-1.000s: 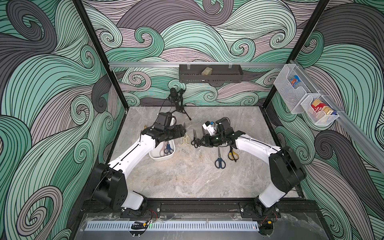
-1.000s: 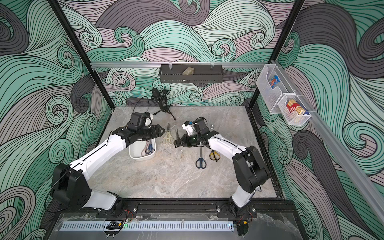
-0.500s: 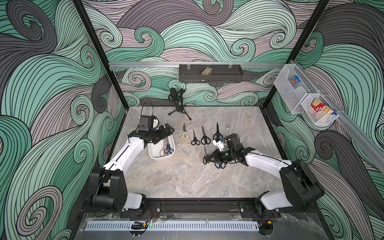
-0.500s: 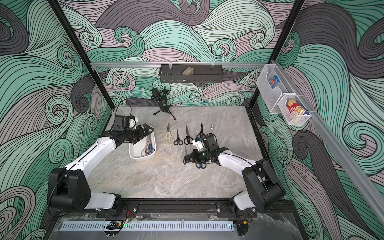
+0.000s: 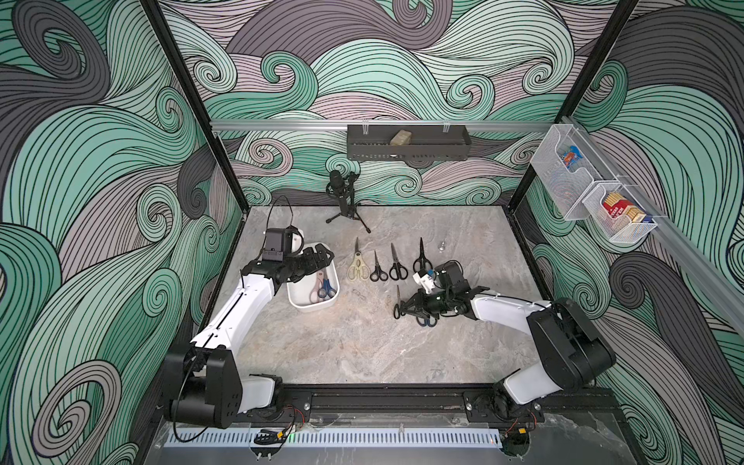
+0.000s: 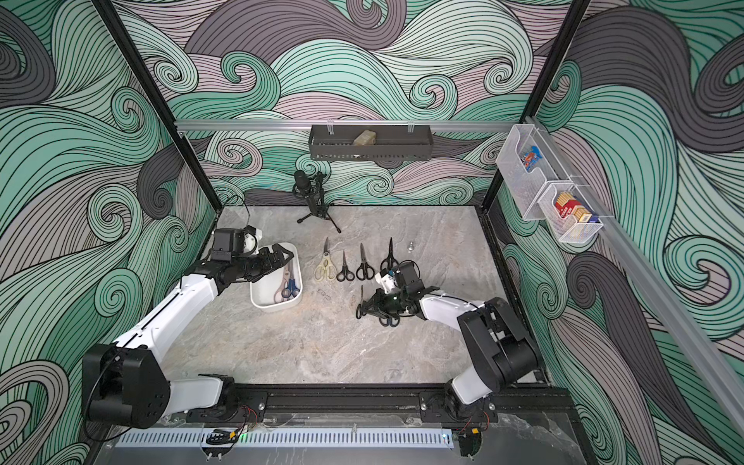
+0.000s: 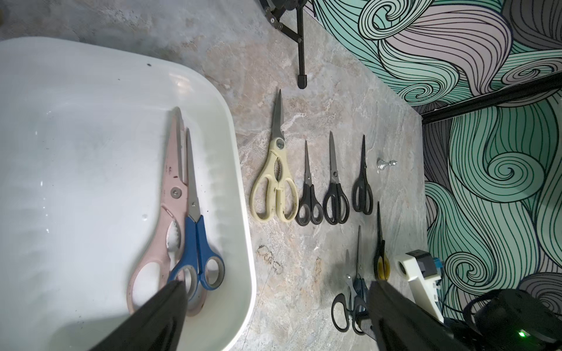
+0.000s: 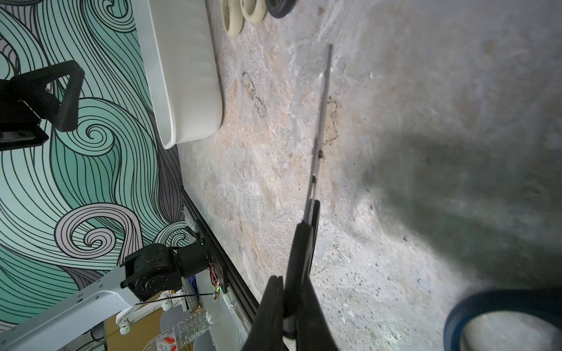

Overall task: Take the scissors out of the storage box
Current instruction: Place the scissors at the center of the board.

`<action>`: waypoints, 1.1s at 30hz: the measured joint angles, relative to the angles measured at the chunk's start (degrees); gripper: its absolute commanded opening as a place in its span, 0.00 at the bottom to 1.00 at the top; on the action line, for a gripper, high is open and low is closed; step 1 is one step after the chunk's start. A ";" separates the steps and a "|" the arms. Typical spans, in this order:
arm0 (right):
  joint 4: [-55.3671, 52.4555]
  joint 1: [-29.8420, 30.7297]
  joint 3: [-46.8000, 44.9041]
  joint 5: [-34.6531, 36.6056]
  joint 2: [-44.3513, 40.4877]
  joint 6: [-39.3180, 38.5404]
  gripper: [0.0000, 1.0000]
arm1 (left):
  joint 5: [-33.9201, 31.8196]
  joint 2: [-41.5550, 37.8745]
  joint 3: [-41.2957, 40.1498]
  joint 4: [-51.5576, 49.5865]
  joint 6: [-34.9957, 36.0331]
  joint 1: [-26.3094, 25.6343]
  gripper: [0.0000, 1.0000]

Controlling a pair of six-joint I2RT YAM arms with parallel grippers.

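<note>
**A:** They've split! A second ago both arms were bunched over the middle of the table. Now the left gripper has backed off toward nine o'clock and hangs over the far end of the storage box, jaws spread wide, nothing in them.

**B:** And that box isn't finished. The pink scissors and blue scissors lie side by side inside it.

**A:** Up at twelve o'clock there's a tidy row: the cream scissors, then three black pairs.

**B:** Further right, the right gripper has swung down to about four o'clock, clamped tight on the handle of a fourth black pair. The blade points at twelve, low over the table. Touching or not, I can't tell.

**A:** A second blue pair lies under that arm, with a yellow-handled pair beside it. Seven out, two to go, I'd say, and the left looks set for the next pick.
</note>
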 measured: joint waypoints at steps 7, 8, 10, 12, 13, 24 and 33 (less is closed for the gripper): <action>0.22 0.00 -1.62 0.72 0.46 0.83 0.11 | -0.50 -0.26 -0.15 -0.39 0.33 0.55 0.95; 0.20 0.00 -1.90 0.92 0.52 1.03 0.12 | -0.52 -0.33 -0.17 -0.46 0.37 0.66 0.95; 0.20 -0.02 -2.29 1.27 0.66 1.22 0.13 | -0.66 -0.33 -0.20 -0.50 0.39 0.81 0.95; 0.22 -0.04 -2.54 1.57 0.98 1.36 0.14 | -0.70 -0.35 -0.22 -0.70 0.42 0.96 0.95; 0.22 -0.04 -2.54 1.77 1.25 1.38 0.15 | -0.70 -0.37 -0.24 -0.76 0.42 1.03 0.95; -0.79 -0.31 -2.69 4.81 2.14 1.03 0.36 | -0.72 -0.76 -0.52 -1.03 0.42 1.97 0.95; -4.15 -0.31 -1.11 7.74 0.92 0.24 0.43 | -0.76 -0.76 -0.52 -1.14 0.59 2.21 0.95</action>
